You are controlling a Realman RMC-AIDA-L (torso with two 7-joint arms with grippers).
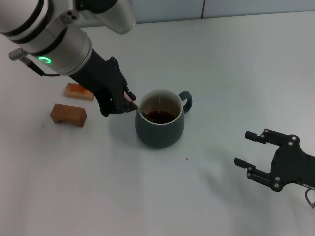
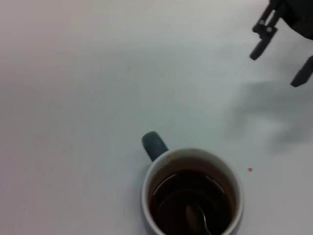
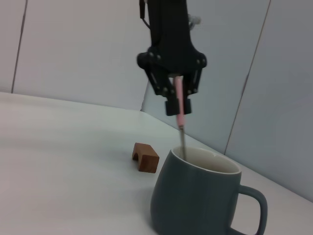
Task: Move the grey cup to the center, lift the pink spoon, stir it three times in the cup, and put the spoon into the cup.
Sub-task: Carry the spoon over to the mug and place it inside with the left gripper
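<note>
The grey cup [image 1: 160, 130] stands mid-table, holding dark liquid, its handle turned to the far right. My left gripper [image 1: 125, 103] hovers at the cup's left rim, shut on the pink spoon [image 1: 132, 102]. The right wrist view shows that gripper [image 3: 178, 100] pinching the spoon's pink handle [image 3: 180, 105], with the metal stem slanting down into the cup [image 3: 195, 205]. Seen from the left wrist, the spoon's bowl [image 2: 195, 218] lies submerged in the liquid inside the cup [image 2: 146, 196]. My right gripper [image 1: 243, 148] rests open low on the right, away from the cup.
Two brown blocks [image 1: 68, 114] [image 1: 79, 91] lie left of the cup, behind the left arm. One block [image 3: 145, 156] shows in the right wrist view. The right gripper [image 2: 275, 68] appears far off in the left wrist view. A small crumb [image 1: 186, 159] lies by the cup.
</note>
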